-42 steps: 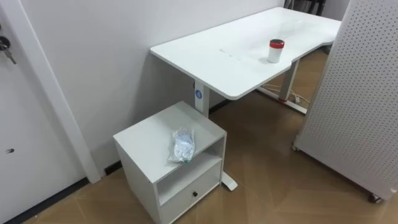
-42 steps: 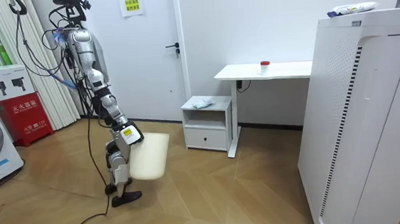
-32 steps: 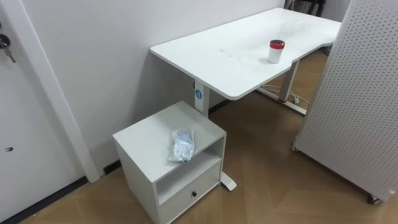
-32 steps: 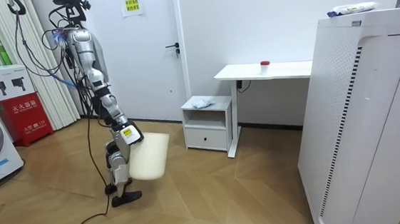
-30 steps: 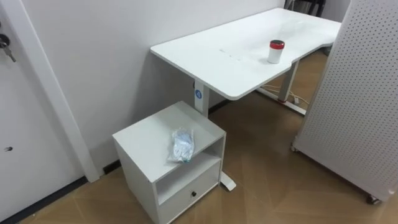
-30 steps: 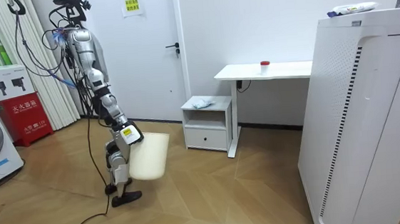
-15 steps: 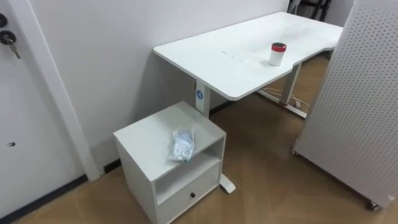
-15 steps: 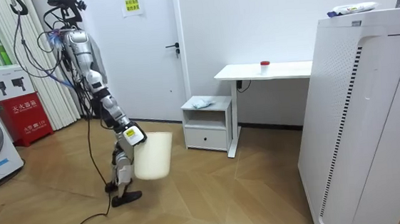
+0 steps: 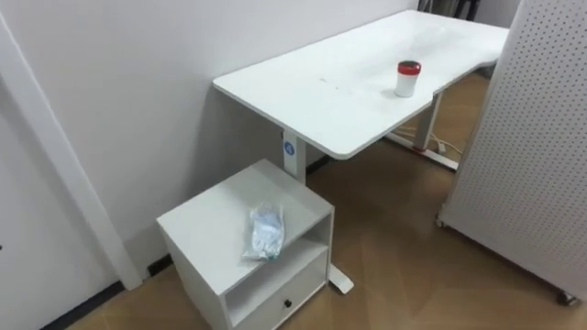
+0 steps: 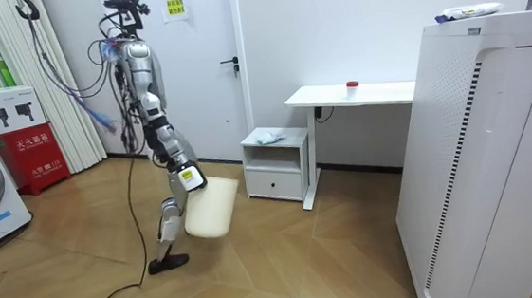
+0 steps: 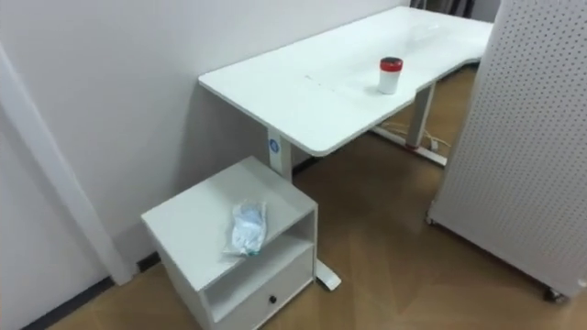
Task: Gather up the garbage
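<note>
1. The garbage (image 9: 266, 231), a crumpled clear plastic bag, lies on top of the small white cabinet (image 9: 215, 215), near its front edge and above the open shelf.
2. The cabinet stands against the wall, just beside the leg of the white desk (image 9: 312, 92).
3. A white cup with a red lid (image 9: 407, 78) stands upright on the desk, well apart from the garbage.
4. A white perforated panel (image 9: 532, 137) rises on the right.
5. In the room view the robot stands on the wood floor, to the left of the cabinet.
6. Its right hand (image 10: 187, 178) is at the rim of a cream bin (image 10: 212, 208) hanging low before it; I cannot tell how the hand grips.
</note>
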### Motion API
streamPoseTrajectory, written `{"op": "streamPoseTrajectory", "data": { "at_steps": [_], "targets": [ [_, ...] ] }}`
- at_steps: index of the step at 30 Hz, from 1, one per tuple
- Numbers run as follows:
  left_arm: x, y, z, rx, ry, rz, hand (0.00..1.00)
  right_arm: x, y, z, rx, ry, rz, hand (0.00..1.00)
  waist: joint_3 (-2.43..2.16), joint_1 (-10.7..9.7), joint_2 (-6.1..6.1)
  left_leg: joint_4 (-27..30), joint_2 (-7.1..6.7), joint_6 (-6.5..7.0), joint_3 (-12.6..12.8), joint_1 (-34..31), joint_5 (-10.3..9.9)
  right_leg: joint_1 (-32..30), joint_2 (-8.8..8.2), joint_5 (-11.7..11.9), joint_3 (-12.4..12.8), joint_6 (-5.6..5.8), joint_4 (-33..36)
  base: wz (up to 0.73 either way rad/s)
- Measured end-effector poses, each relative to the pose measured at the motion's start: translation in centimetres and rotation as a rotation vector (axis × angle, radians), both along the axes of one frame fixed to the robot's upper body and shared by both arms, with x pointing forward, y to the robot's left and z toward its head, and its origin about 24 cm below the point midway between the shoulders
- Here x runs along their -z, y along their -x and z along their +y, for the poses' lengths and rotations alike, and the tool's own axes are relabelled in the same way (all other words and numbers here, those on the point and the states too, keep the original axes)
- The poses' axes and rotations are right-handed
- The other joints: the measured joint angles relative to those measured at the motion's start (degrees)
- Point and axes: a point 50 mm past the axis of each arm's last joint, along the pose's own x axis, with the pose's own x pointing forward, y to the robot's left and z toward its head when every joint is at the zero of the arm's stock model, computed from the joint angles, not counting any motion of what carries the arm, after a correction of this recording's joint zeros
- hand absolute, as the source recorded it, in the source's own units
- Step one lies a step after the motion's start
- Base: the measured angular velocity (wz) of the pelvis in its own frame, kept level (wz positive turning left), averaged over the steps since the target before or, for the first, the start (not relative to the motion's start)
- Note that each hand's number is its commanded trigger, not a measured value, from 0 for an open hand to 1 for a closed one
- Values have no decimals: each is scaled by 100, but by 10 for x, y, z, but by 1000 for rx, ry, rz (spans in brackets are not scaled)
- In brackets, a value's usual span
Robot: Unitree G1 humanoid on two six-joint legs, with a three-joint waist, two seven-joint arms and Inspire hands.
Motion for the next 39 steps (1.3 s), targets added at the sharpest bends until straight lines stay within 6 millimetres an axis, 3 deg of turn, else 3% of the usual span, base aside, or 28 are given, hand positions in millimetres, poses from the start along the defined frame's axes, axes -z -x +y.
{"op": "streamPoseTrajectory", "data": {
  "at_steps": [1, 2, 4, 6, 7, 8, 9, 10, 11, 12, 14, 15, 17, 18, 20, 21, 22, 23, 26, 29, 32, 35, 38, 39],
  "targets": [
    [1, -2, -4, -10, 14, -16, 0, -1, 2, -4, -19, 20, 13, 100, -103, 43, 91, -111, 10, -5, -8, -148, -60, 21, 12, -22, 119, -3, -3, -28],
    [2, -7, -7, -8, 22, -30, 0, -2, 3, -7, -23, 31, 14, 100, -141, 33, 164, -338, 5, 3, -13, -151, -21, 11, 34, -54, 94, 10, 42, -20],
    [3, -18, -8, -3, 28, -54, 0, -3, 4, -9, -37, 52, 27, 100, -155, 78, 133, -205, -175, 221, 84, -51, -389, -57, -275, -350, -127, 255, 592, -6],
    [3, -27, -9, 5, 30, -84, 0, -4, -1, -10, -43, 67, 18, 100, -160, 146, 109, -183, -313, 326, 210, 103, -591, -303, -556, -360, -315, 326, 1353, -16],
    [2, -32, -8, 11, 24, -101, 0, -4, -6, -11, -44, 74, 6, 100, -156, 133, 69, -178, -421, 406, 270, 216, -715, -506, -737, -282, -417, 451, 1992, -13],
    [2, -36, -8, 22, 17, -108, 0, -5, -8, -11, -46, 75, -1, 100, -148, 134, 49, -174, -463, 444, 295, 279, -776, -620, -823, -194, -424, 486, 2322, 0],
    [1, -40, -6, 34, 5, -120, 0, -5, -11, -10, -47, 75, -14, 100, -141, 132, 24, -196, -543, 512, 298, 438, -878, -801, -979, 108, -442, 490, 2906, -6],
    [0, -46, -4, 36, -16, -139, 0, -6, -15, -9, -51, 71, -29, 100, -139, 154, 30, -262, -548, 546, 295, 619, -971, -981, -1060, 556, -464, 439, 3352, -9],
    [-1, -47, -2, 37, -30, -142, 0, -5, -16, -8, -52, 67, -31, 100, -138, 148, 31, -329, -545, 558, 290, 726, -995, -1051, -1076, 775, -476, 404, 3515, -24],
    [-2, -49, 1, 40, -57, -156, 0, -6, -23, -6, -64, 60, -47, 100, -119, 168, 63, -523, -530, 566, 273, 899, -1015, -1268, -1086, 837, -495, 378, 3781, -21],
    [-4, -57, 3, 51, -83, -191, 0, -8, -31, -5, -79, 59, -83, 100, -110, 157, 99, -757, -463, 575, 239, 1061, -1006, -1744, -1051, 578, -695, 347, 3985, -7],
    [-6, -63, 2, 75, -94, -211, 0, -9, -35, -4, -89, 63, -102, 100, -103, 147, 168, -844, -385, 590, 219, 1150, -995, -1991, -958, 435, -847, 343, 3777, 15],
    [-8, -71, 3, 107, -105, -244, 0, -9, -38, -3, -89, 61, -117, 100, -98, 113, 192, -989, -307, 582, 97, 1254, -991, -2244, -742, 353, -884, 325, 3067, 24],
    [-9, -77, 1, 121, -104, -274, 0, -9, -40, -3, -85, 60, -131, 100, -96, 72, 195, -1086, -302, 578, -7, 1331, -989, -2304, -658, 359, -904, 325, 2369, 42],
    [-11, -84, -2, 130, -102, -316, 0, -9, -40, -2, -83, 60, -136, 100, -103, -26, 184, -1195, -328, 574, -135, 1429, -987, -2258, -548, 537, -879, 350, 1352, 45],
    [-12, -89, -4, 130, -113, -345, 0, -9, -38, -1, -84, 58, -138, 100, -103, -54, 180, -1281, -347, 563, -222, 1518, -993, -2188, -482, 815, -871, 353, 820, 44],
    [-14, -96, -4, 133, -126, -375, 0, -8, -36, 1, -83, 55, -133, 100, -106, -67, 193, -1332, -347, 538, -301, 1606, -1007, -2075, -370, 1285, -852, 313, 542, 43],
    [-15, -99, -5, 134, -132, -389, 0, -7, -35, 1, -84, 55, -129, 100, -110, -63, 207, -1367, -340, 521, -341, 1640, -1016, -2004, -335, 1391, -819, 457, 471, 24],
    [-21, -112, -5, 147, -169, -461, 0, -7, -37, 3, -111, 64, -123, 100, -108, -1, 235, -1530, -313, 437, -328, 1833, -964, -1821, -238, 1409, -721, 493, 219, -1],
    [-31, -129, -5, 152, -206, -556, 0, -6, -39, 4, -132, 62, -120, 100, -106, -14, 234, -1632, -288, 380, -312, 1929, -928, -1779, -199, 1374, -728, 452, 173, -5],
    [-55, -175, -8, 183, -249, -751, 0, -8, -47, 5, -156, 68, -145, 100, -86, -35, 253, -1714, -245, 376, -296, 1917, -926, -1850, -157, 1352, -769, 419, 211, -2],
    [-74, -205, -10, 191, -294, -892, 0, -10, -60, 7, -207, 78, -162, 100, -65, -47, 274, -1631, -242, 373, -227, 1783, -926, -2055, -151, 1335, -719, 388, 322, -26],
    [-94, -238, -16, 217, -340, -1027, 0, -14, -80, 10, -301, 95, -191, 100, -25, -245, 300, -1107, -217, 308, -92, 1313, -947, -2214, -244, 1346, -666, 378, 283, 9],
    [-100, -249, -18, 244, -352, -1058, 0, -15, -87, 13, -316, 92, -205, 100, 137, -310, 137, -241, -166, -53, 53, 748, -944, -2221, -346, 1345, -332, 391, 243, 44]
  ]
}}
